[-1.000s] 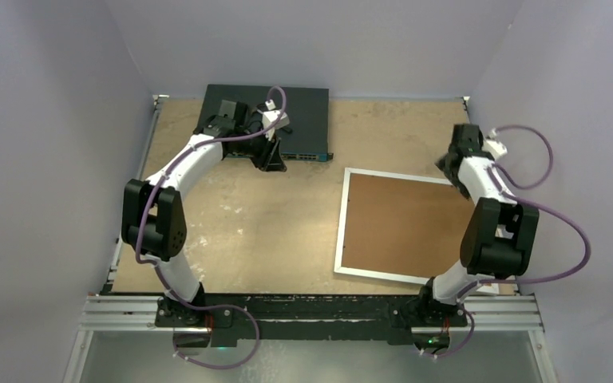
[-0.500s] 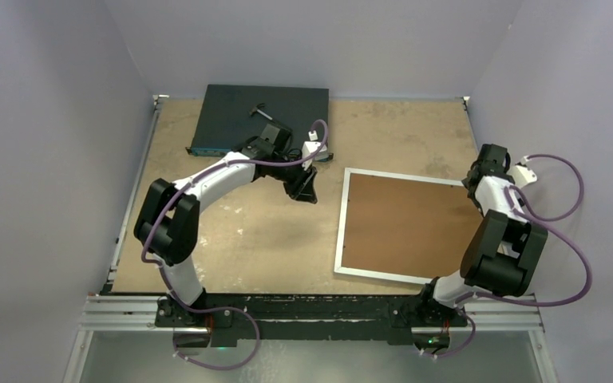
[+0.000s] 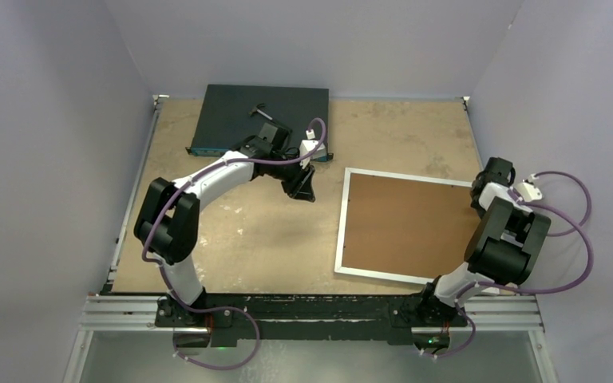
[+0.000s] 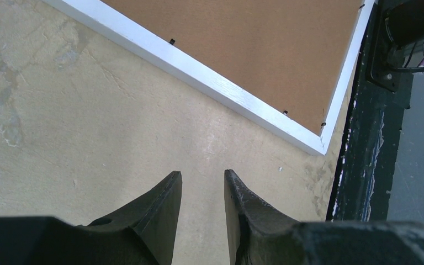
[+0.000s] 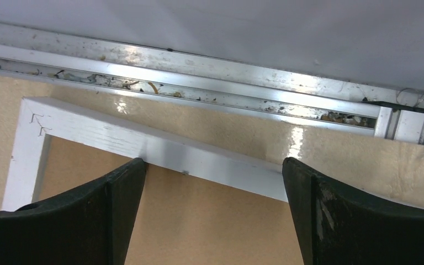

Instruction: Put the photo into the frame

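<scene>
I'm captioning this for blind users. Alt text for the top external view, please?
A white frame lies brown backing up on the table's right half. The left gripper hangs just left of its far-left corner; the right arm bends over its right edge; a dark box sits far left.

The frame (image 3: 341,223) has a thin white border around a plain brown backing board (image 3: 407,223). The table (image 3: 255,231) left of the frame is mottled tan with grey stains. Beyond the frame's far left corner, the switch box (image 3: 231,112) is dark with a blue front strip. The arms (image 3: 207,171) are white and black with purple cables (image 3: 215,367).
</scene>
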`<state>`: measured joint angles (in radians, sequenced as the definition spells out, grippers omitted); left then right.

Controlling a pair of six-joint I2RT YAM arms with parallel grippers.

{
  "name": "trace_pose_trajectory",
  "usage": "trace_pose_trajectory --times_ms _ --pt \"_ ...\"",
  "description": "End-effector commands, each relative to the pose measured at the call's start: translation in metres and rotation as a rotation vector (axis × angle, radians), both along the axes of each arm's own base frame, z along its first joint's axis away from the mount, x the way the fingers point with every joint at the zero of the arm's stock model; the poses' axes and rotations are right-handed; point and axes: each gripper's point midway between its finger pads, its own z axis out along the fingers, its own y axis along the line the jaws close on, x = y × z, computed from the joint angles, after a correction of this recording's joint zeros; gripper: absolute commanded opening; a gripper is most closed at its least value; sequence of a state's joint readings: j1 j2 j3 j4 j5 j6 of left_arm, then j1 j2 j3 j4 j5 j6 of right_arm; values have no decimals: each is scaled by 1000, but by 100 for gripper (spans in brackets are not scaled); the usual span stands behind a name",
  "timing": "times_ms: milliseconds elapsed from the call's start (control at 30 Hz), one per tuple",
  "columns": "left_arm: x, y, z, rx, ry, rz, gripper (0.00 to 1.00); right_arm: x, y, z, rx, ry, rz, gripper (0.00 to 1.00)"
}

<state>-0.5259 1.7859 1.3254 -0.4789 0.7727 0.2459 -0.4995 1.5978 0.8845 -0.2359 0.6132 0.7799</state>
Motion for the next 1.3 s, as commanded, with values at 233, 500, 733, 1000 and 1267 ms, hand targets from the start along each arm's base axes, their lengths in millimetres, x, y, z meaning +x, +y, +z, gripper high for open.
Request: trace_pose_trajectory --times_ms 233,500,733,1000,1267 --pt "9 -6 8 -16 -21 -3 33 17 41 -49 248 -85 162 95" --pt "9 0 -1 18 -23 3 33 28 78 -19 366 -206 298 85" --pt "14 21 -6 32 -20 45 34 30 115 -22 444 -222 400 84" --pt "32 88 -32 140 -40 122 34 79 202 -6 496 -228 615 85" --pt "12 142 -73 328 -89 53 31 128 231 19 513 -233 761 87"
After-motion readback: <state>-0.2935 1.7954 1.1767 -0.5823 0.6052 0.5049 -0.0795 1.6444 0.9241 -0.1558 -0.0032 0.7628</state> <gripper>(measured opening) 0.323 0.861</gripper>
